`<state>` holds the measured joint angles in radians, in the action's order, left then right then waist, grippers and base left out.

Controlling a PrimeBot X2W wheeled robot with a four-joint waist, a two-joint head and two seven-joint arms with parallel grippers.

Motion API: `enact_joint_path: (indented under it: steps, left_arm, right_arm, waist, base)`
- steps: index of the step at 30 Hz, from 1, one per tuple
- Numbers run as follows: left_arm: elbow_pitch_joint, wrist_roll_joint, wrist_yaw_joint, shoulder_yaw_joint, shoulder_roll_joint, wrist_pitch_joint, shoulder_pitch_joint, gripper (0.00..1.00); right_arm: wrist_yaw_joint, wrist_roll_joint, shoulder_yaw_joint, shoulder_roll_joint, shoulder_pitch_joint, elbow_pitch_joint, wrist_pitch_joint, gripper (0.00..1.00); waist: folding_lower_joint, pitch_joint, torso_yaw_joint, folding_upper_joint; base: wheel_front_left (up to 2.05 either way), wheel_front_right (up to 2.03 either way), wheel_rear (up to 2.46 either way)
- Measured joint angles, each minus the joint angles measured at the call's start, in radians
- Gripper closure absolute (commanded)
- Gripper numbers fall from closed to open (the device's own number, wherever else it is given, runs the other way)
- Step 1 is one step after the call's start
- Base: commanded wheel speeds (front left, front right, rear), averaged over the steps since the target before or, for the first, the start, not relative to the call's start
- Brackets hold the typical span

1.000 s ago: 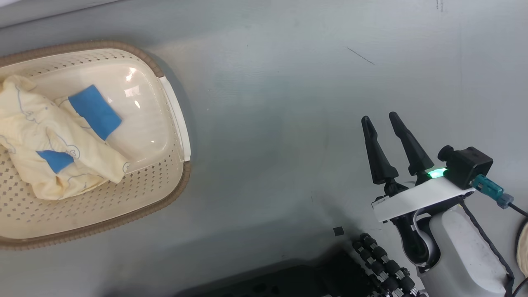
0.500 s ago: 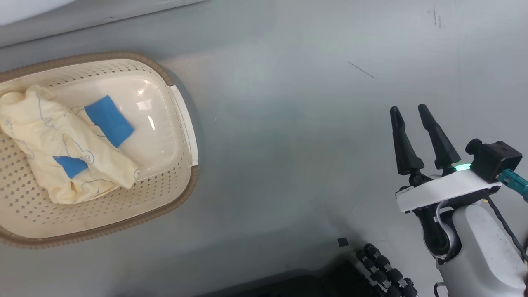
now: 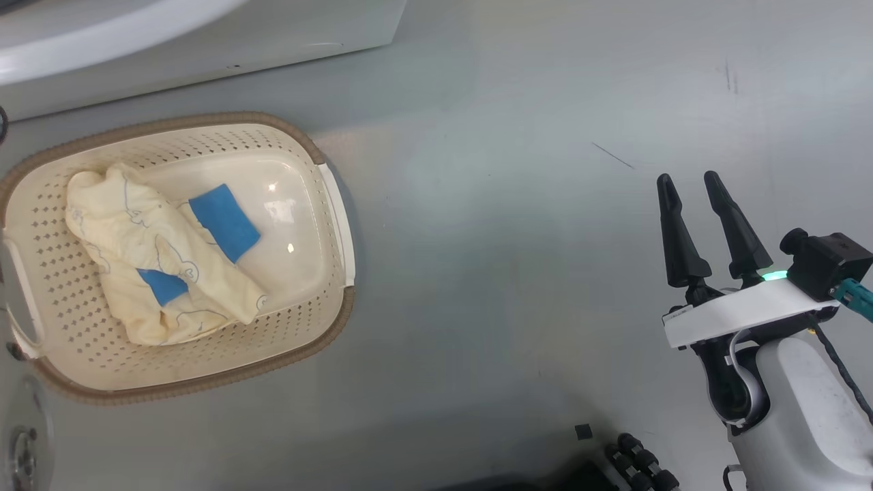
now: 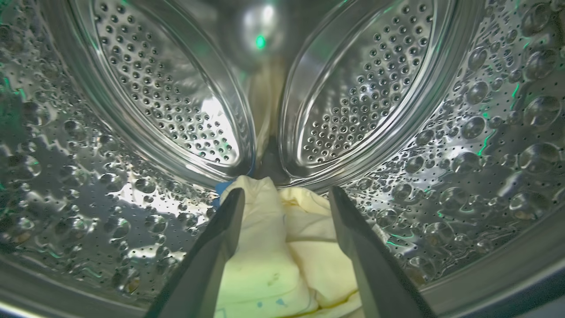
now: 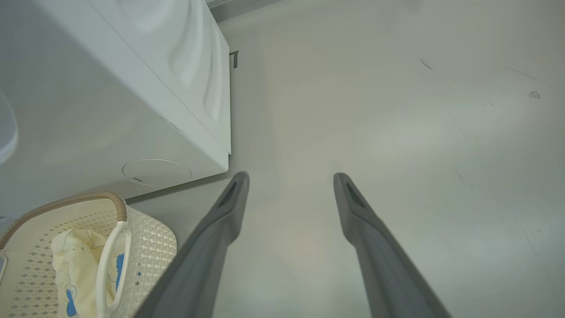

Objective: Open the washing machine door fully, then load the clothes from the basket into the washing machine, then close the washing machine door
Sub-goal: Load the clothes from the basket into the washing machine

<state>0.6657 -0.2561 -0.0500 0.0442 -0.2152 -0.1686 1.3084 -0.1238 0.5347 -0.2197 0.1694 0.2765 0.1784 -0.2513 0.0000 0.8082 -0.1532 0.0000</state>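
In the left wrist view my left gripper is inside the perforated steel drum of the washing machine. It is open, with a pale yellow garment lying loose on the drum floor between its fingers. The cream basket stands on the floor below the washer's white front and holds more clothes, pale yellow with blue patches. My right gripper hovers open and empty over the floor, well right of the basket. A glassy grey edge at the lower left looks like part of my left arm.
Grey floor stretches between the basket and my right arm. The right wrist view shows the washer's white cabinet at its left and the basket's rim and handle below it. My dark base sits at the bottom.
The whole head picture has shifted, so the camera has moved: the basket now sits further right and lower, and the washer's front has come into view. The right gripper stays open.
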Motion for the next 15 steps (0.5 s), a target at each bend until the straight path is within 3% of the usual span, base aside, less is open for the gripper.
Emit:
enact_joint_path:
  steps: [15]
  left_arm:
    - [-0.014, -0.017, 0.005, -0.028, 0.031, -0.083, -0.242, 0.00]
  right_arm:
    - [0.000, -0.008, 0.033, 0.002, -0.008, 0.022, 0.000, 0.00]
  waist:
    - [0.0000, -0.116, 0.033, 0.0000]
  base:
    - [0.00, 0.00, 0.00]
